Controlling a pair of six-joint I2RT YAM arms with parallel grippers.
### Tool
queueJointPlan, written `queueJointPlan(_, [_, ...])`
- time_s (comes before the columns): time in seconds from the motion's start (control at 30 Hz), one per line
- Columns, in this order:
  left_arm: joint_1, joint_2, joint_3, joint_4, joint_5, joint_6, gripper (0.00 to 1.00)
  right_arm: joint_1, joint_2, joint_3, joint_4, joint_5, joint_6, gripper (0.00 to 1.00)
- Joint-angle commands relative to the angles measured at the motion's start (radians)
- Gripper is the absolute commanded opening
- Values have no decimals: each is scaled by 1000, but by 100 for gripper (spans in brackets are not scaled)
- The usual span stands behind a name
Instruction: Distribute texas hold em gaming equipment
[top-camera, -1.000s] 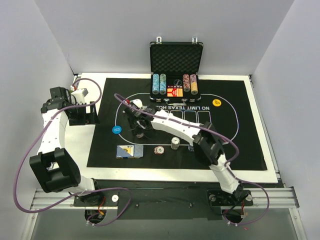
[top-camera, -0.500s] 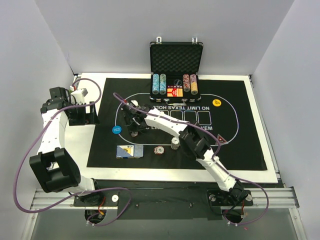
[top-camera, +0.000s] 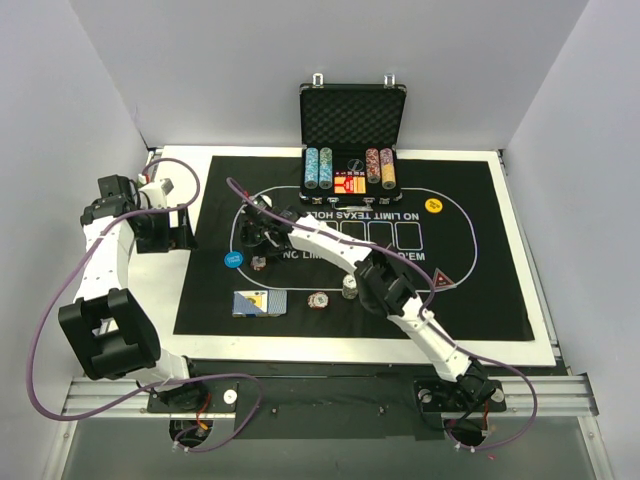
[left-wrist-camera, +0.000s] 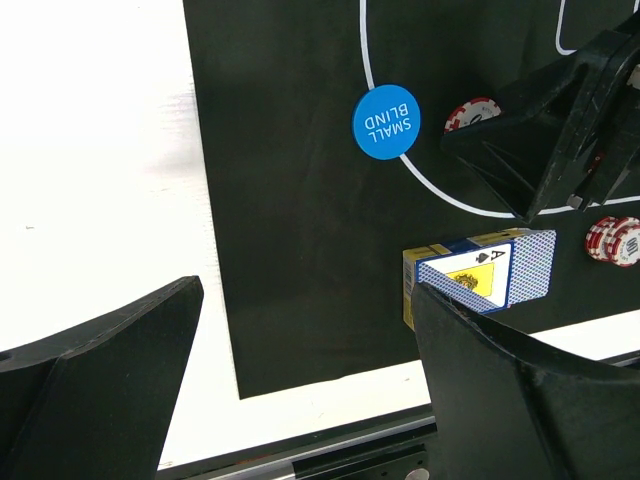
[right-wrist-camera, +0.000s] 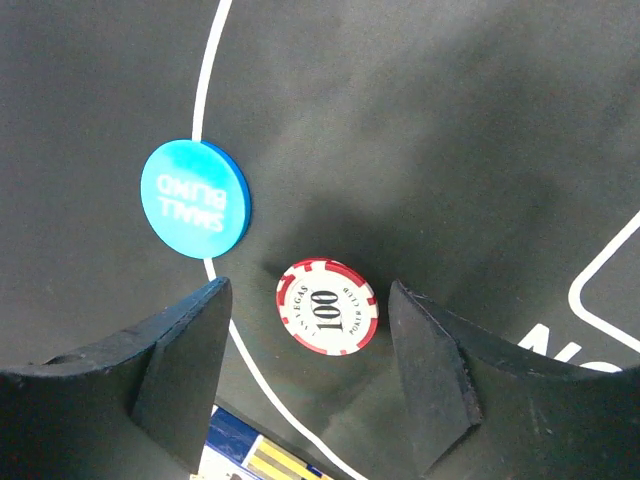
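Evidently the red chip (right-wrist-camera: 327, 306) lies flat and loose on the mat (right-wrist-camera: 450, 120). It sits between the parted fingers of the right gripper (right-wrist-camera: 310, 285) with a gap on each side, so nothing is gripped. At the chip's ten o'clock, near but apart, the blue disc (right-wrist-camera: 194, 199) sits on the white line.

From above, the card pack (top-camera: 258, 302) lies at the chip's six o'clock. A second chip (top-camera: 319, 299) and a short stack (top-camera: 350, 287) sit around four o'clock, and the yellow disc (top-camera: 432, 205) is far off at the mat's two o'clock. The case (top-camera: 352, 105) stands open at twelve o'clock with chip rows (top-camera: 318, 168) lined up inside.

The left gripper (left-wrist-camera: 308, 290) hangs wide apart and empty at the mat's nine o'clock edge, by the white table (top-camera: 190, 340).

I judge the job partly done. Both discs and a few chips are out, while most chips remain in the case and the cards look undealt.
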Motion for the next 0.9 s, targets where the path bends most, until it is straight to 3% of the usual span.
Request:
queueJointPlan(0.0, [9,-4,21,28,12,13,97,-15,-19,24,14,-20,8,61])
queueJointPlan(0.23, [13,-16,14,31,18,13,97,-21,-220,-134,20,69,-24,66])
queueJointPlan(0.4, [15,-28,11,31,35,10,97,-15,-454,-400,12,161,-33,70])
queueJointPlan(0.5, [15,-39,5,31,38,8,97,11,-552,-570,-21,228,-29,79])
queueJointPlan(0.67, [18,-65,0,20,46,11,97,57,-625,-767,-48,316,1,88])
queueJointPlan(0.87, [16,-96,-3,5,48,13,97,81,-666,-910,6,347,40,90])
